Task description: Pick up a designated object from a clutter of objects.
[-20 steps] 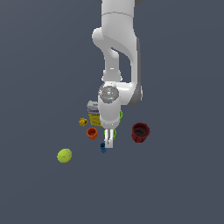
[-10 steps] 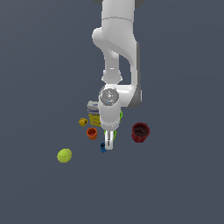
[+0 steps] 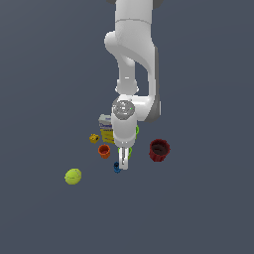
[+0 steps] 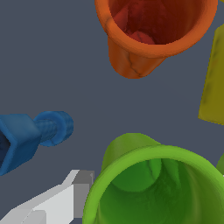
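Note:
The lime-green cup (image 4: 151, 179) fills the wrist view close up, thick rim towards the camera. In the exterior view only a sliver of it (image 3: 130, 154) shows beside my gripper (image 3: 122, 164), which hangs low in the clutter with its fingers apart. In the wrist view one white finger (image 4: 57, 203) stands just outside the cup's wall; the other finger is out of view. The orange cup (image 4: 148, 39) stands close by and also shows in the exterior view (image 3: 104, 151). I cannot tell whether the finger touches the cup.
A blue item (image 4: 30, 138) lies next to the finger, seen also in the exterior view (image 3: 117, 169). The yellow-white box (image 3: 106, 130), a bit of the larger green cup (image 3: 137, 130), a tiny yellow item (image 3: 94, 138), the dark red cup (image 3: 159, 149) and the yellow-green ball (image 3: 73, 176) surround the spot.
The gripper has edged barely lower among the cups. Nothing else has moved.

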Action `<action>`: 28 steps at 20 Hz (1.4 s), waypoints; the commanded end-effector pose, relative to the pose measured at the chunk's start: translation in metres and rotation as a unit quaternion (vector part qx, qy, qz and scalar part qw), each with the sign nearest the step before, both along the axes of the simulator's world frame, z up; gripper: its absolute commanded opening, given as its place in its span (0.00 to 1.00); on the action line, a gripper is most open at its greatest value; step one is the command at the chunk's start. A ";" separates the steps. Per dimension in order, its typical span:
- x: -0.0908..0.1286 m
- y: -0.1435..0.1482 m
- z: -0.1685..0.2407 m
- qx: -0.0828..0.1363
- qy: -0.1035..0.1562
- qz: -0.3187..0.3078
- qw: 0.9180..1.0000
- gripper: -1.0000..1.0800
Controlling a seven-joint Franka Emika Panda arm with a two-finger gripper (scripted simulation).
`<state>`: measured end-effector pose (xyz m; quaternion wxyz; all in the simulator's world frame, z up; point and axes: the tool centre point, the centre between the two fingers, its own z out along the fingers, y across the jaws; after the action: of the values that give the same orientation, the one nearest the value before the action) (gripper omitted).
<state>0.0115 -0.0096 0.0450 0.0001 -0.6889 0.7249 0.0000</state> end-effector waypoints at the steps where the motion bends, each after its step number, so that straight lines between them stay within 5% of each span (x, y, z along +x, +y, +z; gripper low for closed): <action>1: 0.000 0.000 0.005 0.000 -0.001 0.000 1.000 0.00; 12: -0.006 -0.001 0.066 0.000 -0.001 0.000 1.000 0.00; 28: -0.020 -0.006 0.236 -0.001 0.000 -0.001 1.000 0.00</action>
<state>-0.0064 -0.0153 0.2640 -0.0003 -0.6880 0.7257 -0.0005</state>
